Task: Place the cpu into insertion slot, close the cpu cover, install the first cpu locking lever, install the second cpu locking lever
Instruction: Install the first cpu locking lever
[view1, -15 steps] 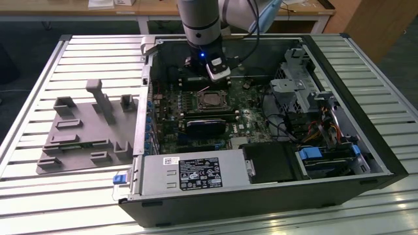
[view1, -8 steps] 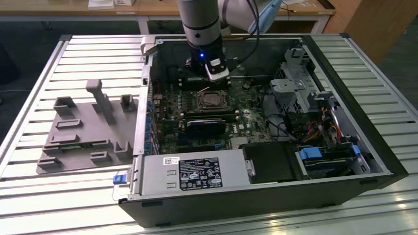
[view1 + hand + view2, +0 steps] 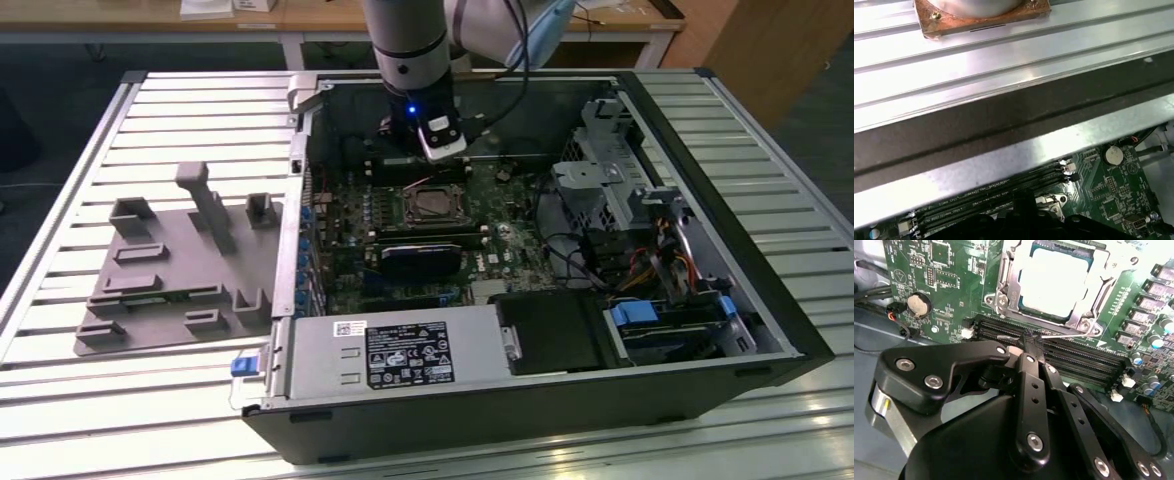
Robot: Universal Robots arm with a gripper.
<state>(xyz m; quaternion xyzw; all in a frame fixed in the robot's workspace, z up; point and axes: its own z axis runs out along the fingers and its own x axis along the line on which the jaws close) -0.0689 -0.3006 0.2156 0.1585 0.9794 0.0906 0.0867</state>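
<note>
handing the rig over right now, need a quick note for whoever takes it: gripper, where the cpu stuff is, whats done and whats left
Gripper: shut, tips low over the memory slots, right beside the socket. A thin silver rod lies at the tips; I cannot tell whether it is pinched.
Things: the cpu sits in the insertion slot. The cpu cover lies flat around it, with the chip's metal top showing through the window.
Done: cpu placed; cover looks closed.
Left: both locking levers. Whether either is latched cannot be told here.
</note>
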